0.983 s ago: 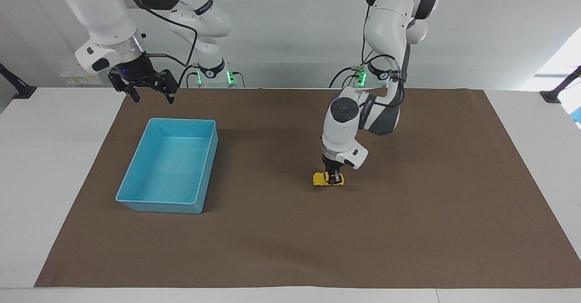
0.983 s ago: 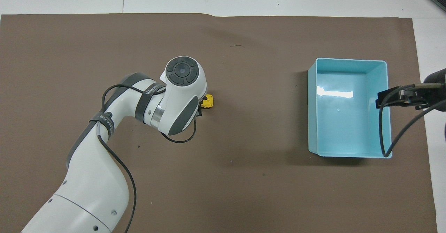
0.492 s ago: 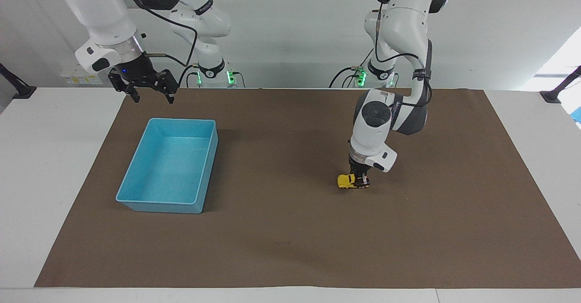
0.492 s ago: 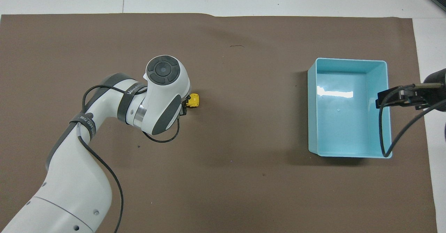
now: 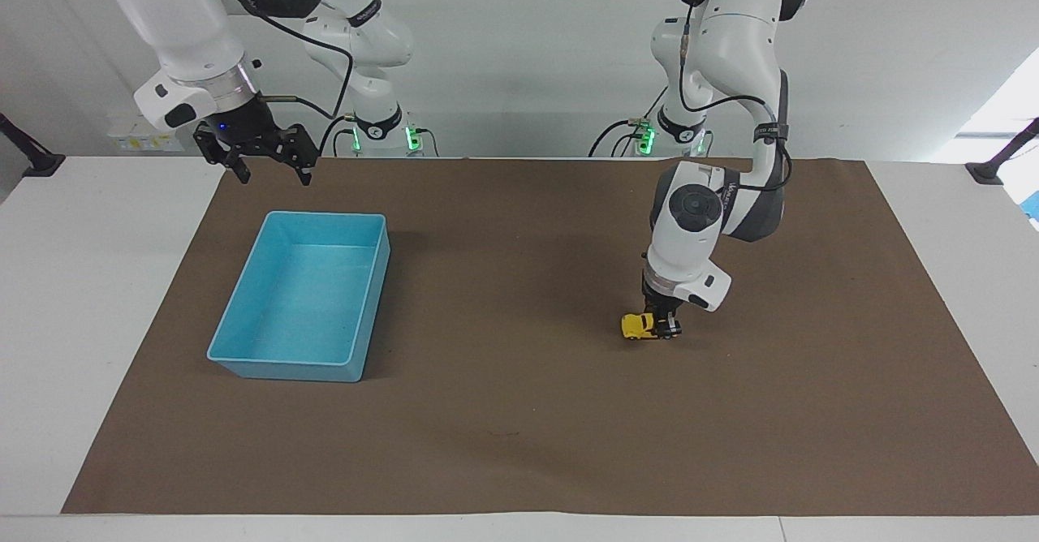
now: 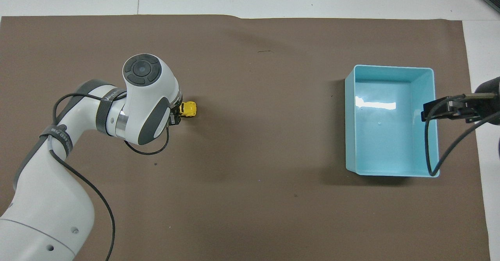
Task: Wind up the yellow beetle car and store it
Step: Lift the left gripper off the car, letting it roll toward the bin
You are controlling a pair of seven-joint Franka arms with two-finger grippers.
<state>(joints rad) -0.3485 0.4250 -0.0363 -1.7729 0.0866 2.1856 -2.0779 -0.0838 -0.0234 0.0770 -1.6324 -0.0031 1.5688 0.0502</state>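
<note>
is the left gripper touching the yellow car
Touching. In the facing view the left gripper is closed on the yellow car's end, on the brown mat.

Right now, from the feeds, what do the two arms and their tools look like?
Both arms are glossy white with dark grey joint caps and bands. A black cable is strapped along the left arm; its tool, the left gripper, is small and black. The right gripper is a black linkage tool below a silver wrist ring, with its own black cable.

Left claw point(image 5: 667, 324) clamped low; right claw point(image 5: 261, 155) spread, raised.
</note>
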